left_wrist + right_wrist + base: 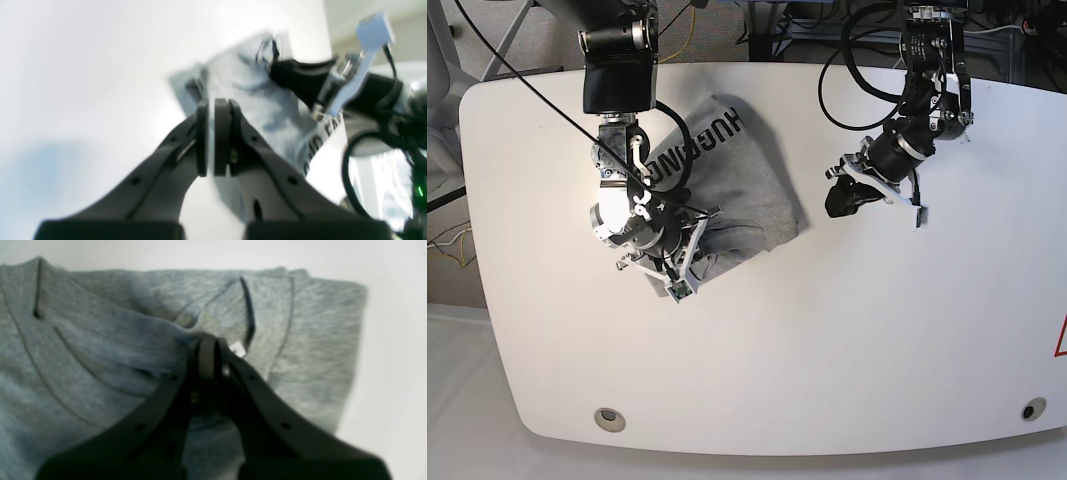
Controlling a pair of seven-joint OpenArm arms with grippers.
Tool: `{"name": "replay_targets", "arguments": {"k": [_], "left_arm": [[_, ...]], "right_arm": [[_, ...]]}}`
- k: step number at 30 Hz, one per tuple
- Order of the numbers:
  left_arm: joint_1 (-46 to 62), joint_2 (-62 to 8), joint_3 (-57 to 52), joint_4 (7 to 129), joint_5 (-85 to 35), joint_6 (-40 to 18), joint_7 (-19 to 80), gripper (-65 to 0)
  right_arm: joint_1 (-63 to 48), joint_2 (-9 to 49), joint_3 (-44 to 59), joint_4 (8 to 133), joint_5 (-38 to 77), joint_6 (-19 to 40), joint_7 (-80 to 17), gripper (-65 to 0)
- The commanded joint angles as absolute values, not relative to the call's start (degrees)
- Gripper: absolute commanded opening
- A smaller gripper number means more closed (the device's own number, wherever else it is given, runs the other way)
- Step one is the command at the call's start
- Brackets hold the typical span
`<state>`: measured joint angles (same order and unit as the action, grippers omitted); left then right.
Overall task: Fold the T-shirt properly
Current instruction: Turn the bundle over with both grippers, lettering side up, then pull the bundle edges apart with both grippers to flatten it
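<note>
The heather-grey T-shirt (762, 195) lies partly folded on the white table, left of centre, with black lettering (692, 150) showing at its far-left part. My right gripper (715, 213) is moving above the shirt's near part. In the right wrist view this gripper (208, 343) is shut on a puckered bunch of the T-shirt (100, 340), beside the small white tag (237, 348). My left gripper (835, 200) hovers over bare table to the right of the shirt. Its pads (222, 133) are shut with nothing between them, and the T-shirt (267, 106) lies beyond.
The white table (847, 340) has rounded corners, with a round hole (608, 418) near the front left and another (1028, 410) near the front right. Cables hang behind the far edge. The other arm (333, 83) crosses the left wrist view.
</note>
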<state>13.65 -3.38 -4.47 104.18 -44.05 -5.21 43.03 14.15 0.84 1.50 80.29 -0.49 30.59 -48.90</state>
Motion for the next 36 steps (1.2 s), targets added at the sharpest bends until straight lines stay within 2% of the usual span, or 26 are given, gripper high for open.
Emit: {"name": "replay_targets", "arguments": {"k": [1, 12, 36], "left_arm": [[13.49, -3.56, -4.53, 105.19, -44.53, -4.97, 42.59, -63.1], [10.42, -1.19, -2.68, 104.66, -47.60, -4.97, 42.59, -63.1], [-0.40, 8.57, 9.27, 90.59, -44.18, -5.76, 42.24, -63.1]], "right_arm": [[15.78, 0.04, 1.36, 84.70, 0.66, 30.90, -49.01, -64.4], [16.13, -0.04, 1.27, 91.47, 0.48, 30.90, -52.79, -64.4], [17.27, 5.23, 1.63, 91.56, 0.40, 31.25, -54.29, -64.4]]}}
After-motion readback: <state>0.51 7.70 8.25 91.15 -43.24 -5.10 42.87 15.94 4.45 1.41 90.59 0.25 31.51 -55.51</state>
